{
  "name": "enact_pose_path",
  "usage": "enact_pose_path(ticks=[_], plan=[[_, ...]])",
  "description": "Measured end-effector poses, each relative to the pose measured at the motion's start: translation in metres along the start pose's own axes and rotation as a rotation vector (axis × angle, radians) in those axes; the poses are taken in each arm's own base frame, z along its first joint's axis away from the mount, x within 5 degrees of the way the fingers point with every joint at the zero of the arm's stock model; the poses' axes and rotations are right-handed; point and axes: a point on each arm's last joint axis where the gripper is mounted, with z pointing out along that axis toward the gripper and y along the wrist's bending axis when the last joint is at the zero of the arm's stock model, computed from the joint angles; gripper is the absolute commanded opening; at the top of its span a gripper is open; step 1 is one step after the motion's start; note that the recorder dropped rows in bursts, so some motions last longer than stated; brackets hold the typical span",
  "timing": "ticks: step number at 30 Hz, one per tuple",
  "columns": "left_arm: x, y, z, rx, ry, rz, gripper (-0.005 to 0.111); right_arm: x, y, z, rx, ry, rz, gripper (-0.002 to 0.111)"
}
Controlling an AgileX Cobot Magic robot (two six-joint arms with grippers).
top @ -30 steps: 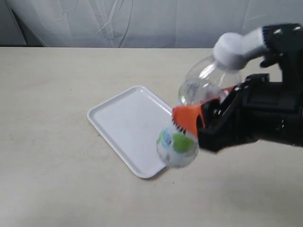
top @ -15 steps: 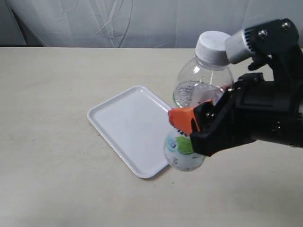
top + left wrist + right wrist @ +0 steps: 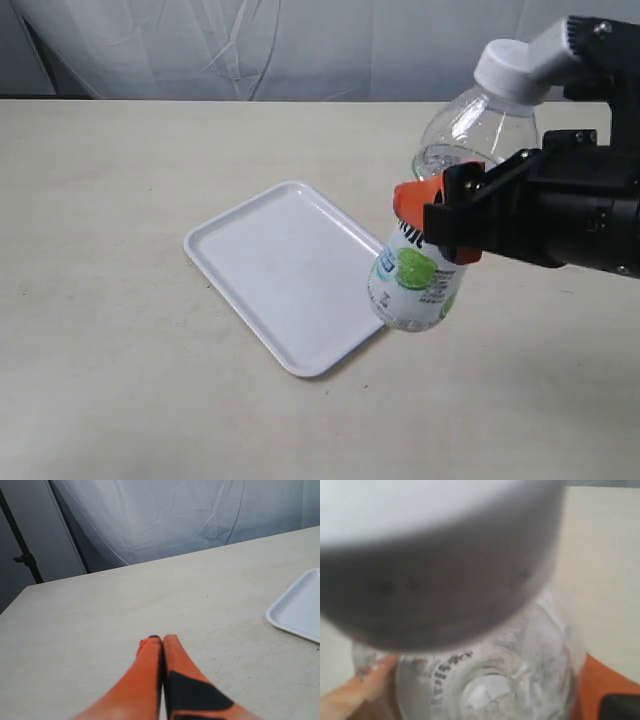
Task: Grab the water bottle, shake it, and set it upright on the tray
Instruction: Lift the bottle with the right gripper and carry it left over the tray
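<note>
My right gripper (image 3: 432, 222) is shut on the water bottle (image 3: 420, 275) and holds it in the air, tilted, its white cap (image 3: 510, 68) up and to the right. The bottle's base hangs over the right edge of the white tray (image 3: 270, 270), which lies flat on the table. In the right wrist view the blurred cap (image 3: 435, 555) fills most of the picture, with the clear bottle (image 3: 490, 680) between the orange fingers (image 3: 597, 685). My left gripper (image 3: 161, 640) is shut on nothing above bare table, and a corner of the tray (image 3: 300, 610) shows beside it.
A beige table (image 3: 100, 350) carries everything, and a white cloth backdrop (image 3: 300, 50) hangs behind it. A dark stand (image 3: 22, 555) shows beyond the table's edge in the left wrist view.
The bottle has swung in the right gripper: the cap tipped left to nearly upright, then back to the right, and the whole bottle has shifted a little to the right.
</note>
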Motion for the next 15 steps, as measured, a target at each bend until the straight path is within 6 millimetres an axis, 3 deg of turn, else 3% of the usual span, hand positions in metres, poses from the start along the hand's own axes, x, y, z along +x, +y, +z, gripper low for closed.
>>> enact_pose_path(ticks=[5, 11, 13, 15], plan=[[0.000, 0.000, 0.000, 0.000, 0.000, 0.000, 0.000, 0.002, 0.018, -0.003, -0.089, 0.008, -0.029, -0.001], [0.000, 0.000, 0.000, 0.000, 0.000, 0.000, 0.000, -0.035, 0.041, -0.039, -0.226, -0.210, -0.088, -0.001], [0.000, 0.000, 0.000, 0.000, 0.000, 0.000, 0.000, -0.032, 0.038, -0.037, -0.174, -0.144, -0.126, -0.001], [0.000, 0.000, 0.000, 0.000, 0.000, 0.000, 0.000, -0.013, 0.029, -0.019, -0.077, 0.035, -0.147, -0.001]])
